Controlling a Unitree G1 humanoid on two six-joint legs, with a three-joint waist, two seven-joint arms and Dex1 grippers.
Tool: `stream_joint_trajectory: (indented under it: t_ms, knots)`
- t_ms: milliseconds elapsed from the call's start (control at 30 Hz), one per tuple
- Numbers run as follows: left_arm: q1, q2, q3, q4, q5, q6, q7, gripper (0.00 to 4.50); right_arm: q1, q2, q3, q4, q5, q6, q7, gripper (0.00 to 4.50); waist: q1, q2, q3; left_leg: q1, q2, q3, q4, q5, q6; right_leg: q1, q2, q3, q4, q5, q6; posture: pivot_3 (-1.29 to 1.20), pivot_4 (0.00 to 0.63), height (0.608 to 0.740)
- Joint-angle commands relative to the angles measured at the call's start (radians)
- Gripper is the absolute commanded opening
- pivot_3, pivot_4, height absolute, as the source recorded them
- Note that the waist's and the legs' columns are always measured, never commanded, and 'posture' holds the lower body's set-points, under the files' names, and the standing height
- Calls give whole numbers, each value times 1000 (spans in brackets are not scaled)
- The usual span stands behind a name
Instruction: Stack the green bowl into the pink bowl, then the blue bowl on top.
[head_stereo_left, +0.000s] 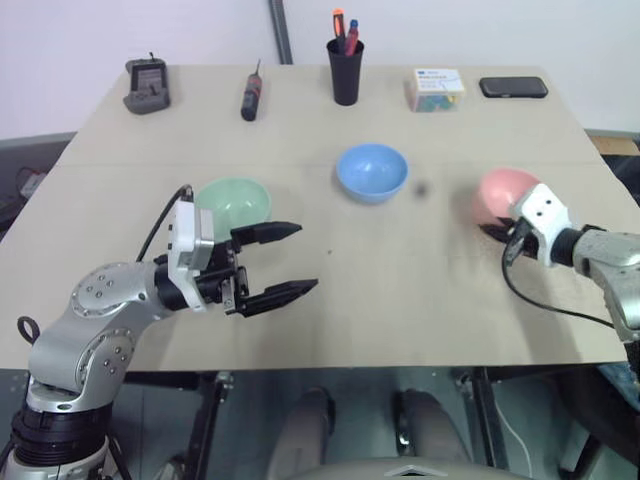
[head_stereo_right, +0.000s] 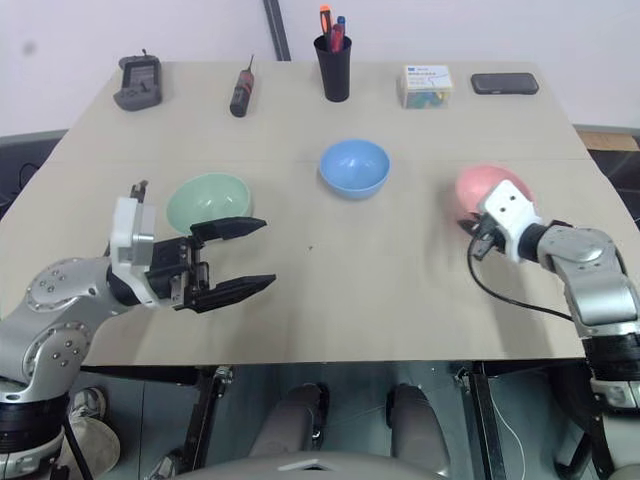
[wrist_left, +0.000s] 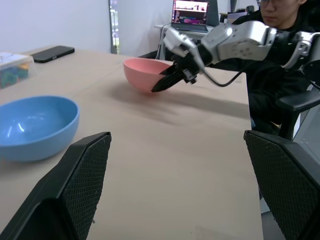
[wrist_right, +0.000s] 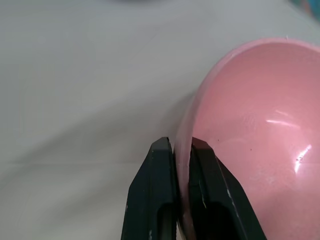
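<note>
Salmon-pink, smooth and glossy, the pink bowl (wrist_right: 250, 130) has its rim pinched by the closed right end effector (wrist_right: 182, 150).

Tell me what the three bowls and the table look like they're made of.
Pink bowl: probably plastic, smooth and glossy; its inside shows bright glints and its rim is thin, pinched by the right gripper.
Blue bowl: likely the same plastic; soft highlights inside, plain colour.
Green bowl: same look, smooth and plain.
Table: matte beige top, perhaps laminate; no shine.
</note>
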Motion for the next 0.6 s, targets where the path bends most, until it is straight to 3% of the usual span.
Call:
stream_joint_trajectory:
  t_ms: [33,233,333,367,433,500,600]
  knots:
    - [-5,-5,18,-25,-3,-19,9,4500,-2,80,119,-170,-17,13,-30,80,0,0,0,0,0,0,0,0,0,0,0,0,0,0,0,0,150,740]
    - [-11,-16,2,-32,-1,-13,27,4500,-90,247,328,-90,-154,55,-106,80,4,0,0,0,-1,-1,4,0,0,1,1,0,1,0,0,0,150,740]
    - [-8,-12,7,-35,0,-11,33,4500,-132,262,370,-27,-183,85,-84,80,6,0,0,0,-1,-1,4,0,0,1,1,0,1,0,0,0,150,740]
    - [-8,-11,11,-35,-1,-9,36,4500,-142,264,368,-17,-180,97,-78,771,6,0,0,0,-1,-1,4,0,0,1,1,-1,1,0,0,0,150,740]
    - [-3,-8,18,-37,-2,-9,37,4500,-150,269,355,-20,-160,121,-68,1264,6,-1,0,0,-1,-2,4,0,0,1,1,-1,1,0,0,0,150,740]
    - [6,-7,24,-39,-1,-7,47,4500,-150,269,338,-36,-142,141,-61,2388,5,-1,0,0,-1,-2,4,0,0,1,1,-1,1,0,0,0,150,740]
    - [12,-10,31,-46,19,-2,93,4500,-143,254,310,-71,-121,156,-53,3344,3,0,0,0,0,-2,4,0,0,1,1,-1,1,0,0,0,150,740]
